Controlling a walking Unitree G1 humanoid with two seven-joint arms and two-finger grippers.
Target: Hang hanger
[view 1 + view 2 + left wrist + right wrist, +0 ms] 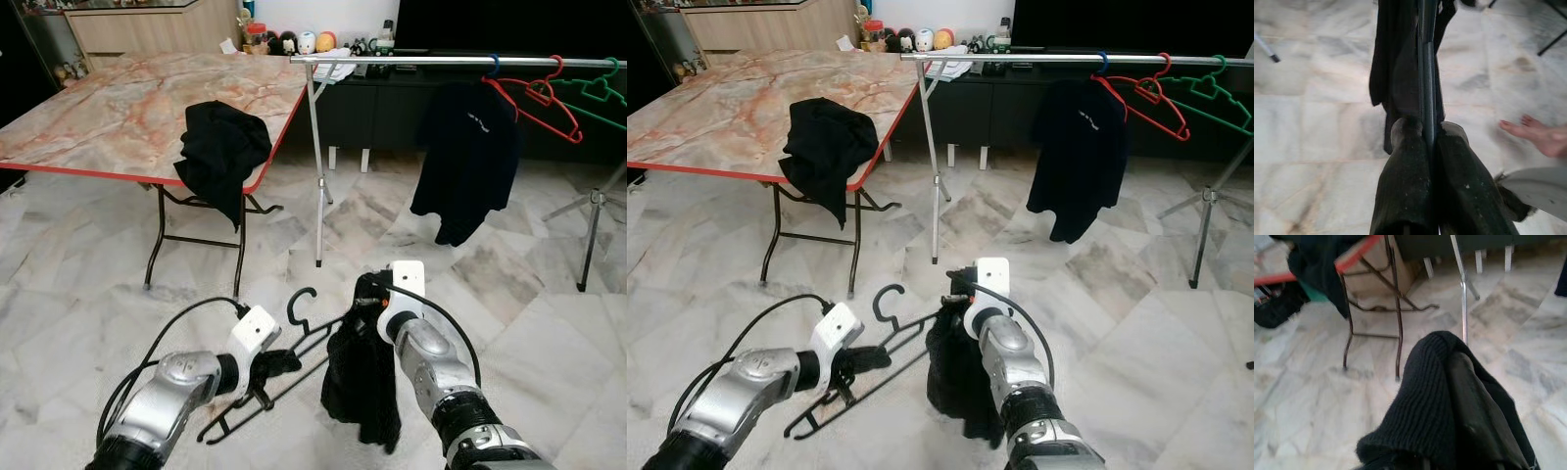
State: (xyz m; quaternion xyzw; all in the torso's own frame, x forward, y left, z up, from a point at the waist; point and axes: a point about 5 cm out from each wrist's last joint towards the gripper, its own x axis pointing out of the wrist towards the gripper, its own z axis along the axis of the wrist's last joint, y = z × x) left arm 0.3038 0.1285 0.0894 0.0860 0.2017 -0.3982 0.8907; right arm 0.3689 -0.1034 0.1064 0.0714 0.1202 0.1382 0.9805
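Black hanger (pixel 294 338) pinched by left tool (pixel 1422 142) | right tool (pixel 377 299) clamps black garment (pixel 362 382) | left wrist: bare foot (pixel 1542 137)

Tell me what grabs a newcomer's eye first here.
Low in front, the left gripper is shut on a black hanger, while the right gripper clutches a black garment. Beyond stands a clothes rail with a hung black shirt and empty hangers.
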